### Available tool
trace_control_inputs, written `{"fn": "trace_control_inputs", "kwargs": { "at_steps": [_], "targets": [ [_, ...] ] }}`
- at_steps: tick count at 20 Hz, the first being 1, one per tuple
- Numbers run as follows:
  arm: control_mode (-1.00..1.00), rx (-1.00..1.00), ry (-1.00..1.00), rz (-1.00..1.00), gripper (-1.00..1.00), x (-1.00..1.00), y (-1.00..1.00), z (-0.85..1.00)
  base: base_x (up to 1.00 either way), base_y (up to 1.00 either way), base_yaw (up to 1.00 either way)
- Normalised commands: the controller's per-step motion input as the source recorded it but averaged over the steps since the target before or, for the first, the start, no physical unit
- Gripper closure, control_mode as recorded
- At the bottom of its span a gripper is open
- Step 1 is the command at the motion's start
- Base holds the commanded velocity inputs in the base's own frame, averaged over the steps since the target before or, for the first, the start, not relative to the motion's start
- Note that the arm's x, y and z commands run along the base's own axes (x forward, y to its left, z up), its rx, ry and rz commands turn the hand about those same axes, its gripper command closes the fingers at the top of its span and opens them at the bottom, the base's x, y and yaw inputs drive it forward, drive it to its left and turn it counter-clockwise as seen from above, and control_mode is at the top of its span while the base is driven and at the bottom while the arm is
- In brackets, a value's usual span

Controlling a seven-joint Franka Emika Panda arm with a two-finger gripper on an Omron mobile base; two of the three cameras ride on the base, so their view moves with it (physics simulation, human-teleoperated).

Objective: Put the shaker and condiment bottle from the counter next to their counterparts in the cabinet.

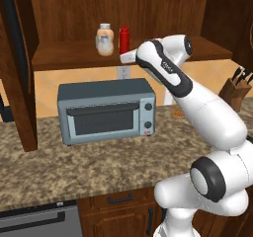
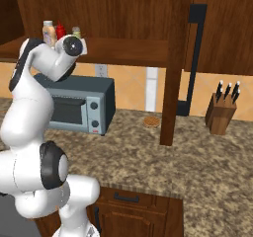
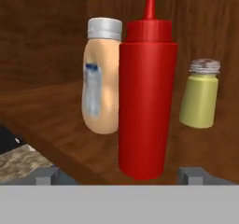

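I see the condiment bottle (image 3: 147,97), all red with a tapered nozzle cap, standing upright on the cabinet (image 1: 74,14) shelf, its base on the dark plank. Just beside it on one side stands the shaker (image 3: 200,94), small, yellow-green and translucent with a grey metal cap, upright and much shorter than the red bottle. On the other side, close against the red bottle, is the peach-orange bottle (image 3: 100,78) with its pale cap, upright too, with a greyish clear piece showing at its front. From the left base view I see the pair of bottles together on the shelf above the counter (image 1: 74,167), brown speckled granite.
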Motion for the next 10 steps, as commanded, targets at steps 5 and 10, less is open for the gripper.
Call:
{"fn": "trace_control_inputs", "kwargs": {
  "at_steps": [5,10],
  "targets": [
    [-1.00,0.00,0.00,-0.08,-1.00,-1.00,-0.16,0.23,0.00,0.00,0.00],
    [-1.00,0.00,0.00,-0.09,-1.00,-1.00,-0.25,0.40,0.00,0.00,0.00]
  ]
}}
